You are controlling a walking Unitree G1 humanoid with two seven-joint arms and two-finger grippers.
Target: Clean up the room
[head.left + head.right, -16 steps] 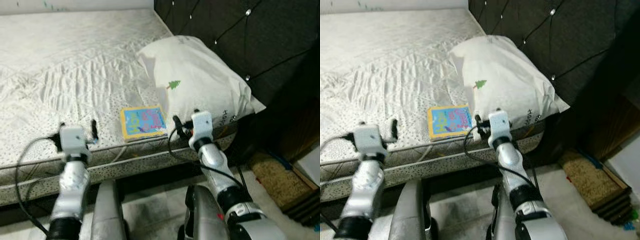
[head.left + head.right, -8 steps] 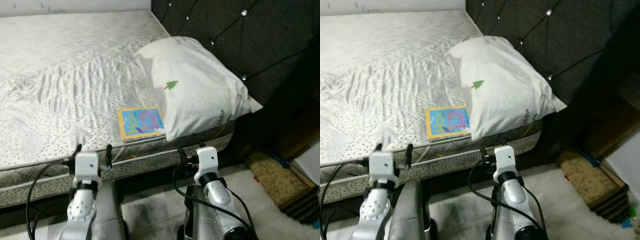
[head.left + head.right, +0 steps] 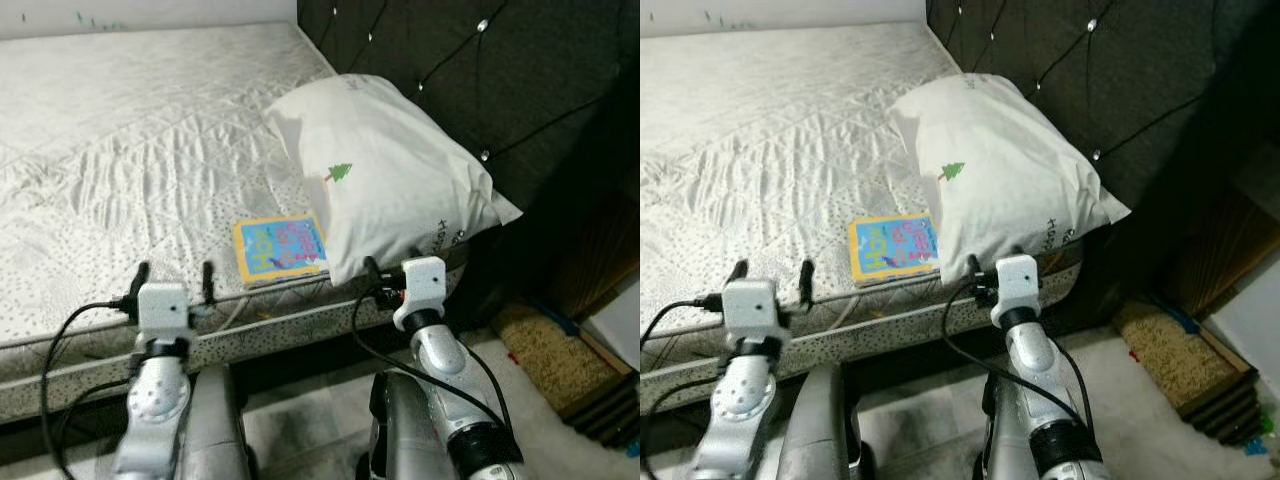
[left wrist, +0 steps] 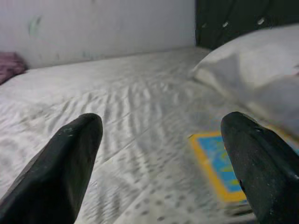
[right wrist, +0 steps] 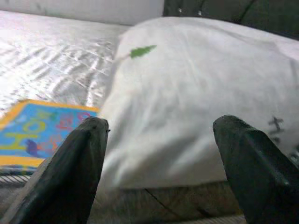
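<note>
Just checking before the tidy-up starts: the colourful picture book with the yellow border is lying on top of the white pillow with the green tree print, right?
Not quite. The left eye view shows the colourful picture book with the yellow border lying flat on the mattress, beside the white pillow with the green tree print, its right edge against the pillow.

Pale bed, dark headboard, one bright book

The mattress (image 3: 130,150) is whitish with quilted lines and small dots; the pillow (image 3: 385,170) is white with a little green tree; the book (image 3: 280,249) is blue with yellow border; the headboard (image 3: 480,70) is black, tufted.
</note>
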